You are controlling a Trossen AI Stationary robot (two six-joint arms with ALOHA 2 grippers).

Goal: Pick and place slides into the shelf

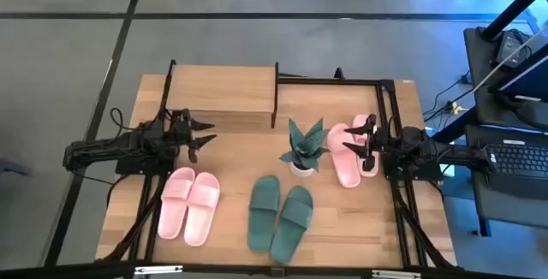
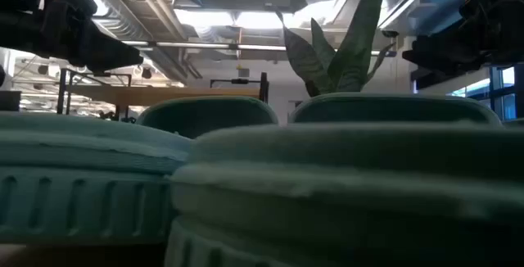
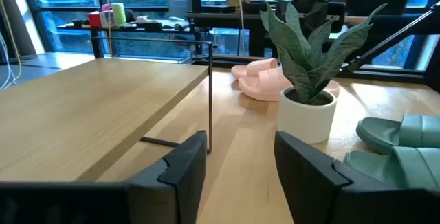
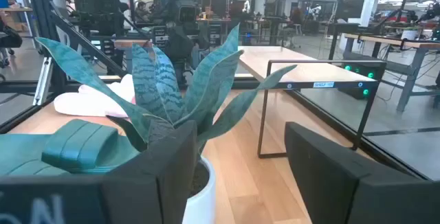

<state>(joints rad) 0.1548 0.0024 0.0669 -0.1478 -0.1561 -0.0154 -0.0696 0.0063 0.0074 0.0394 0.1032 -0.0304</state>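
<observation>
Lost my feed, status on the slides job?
Left gripper open, empty, beside the shelf. Right gripper open over the right pink slides. All slides on the table; shelf empty. Potted plant mid-table.

Shelf pale matt wood; slides soft matt foam.

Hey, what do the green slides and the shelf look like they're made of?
The green slides look like soft matte foam or rubber: thick, rounded, no shine. The shelf seems to have a light wood top board with visible grain, possibly laminate, on thin black legs, likely metal.
</observation>
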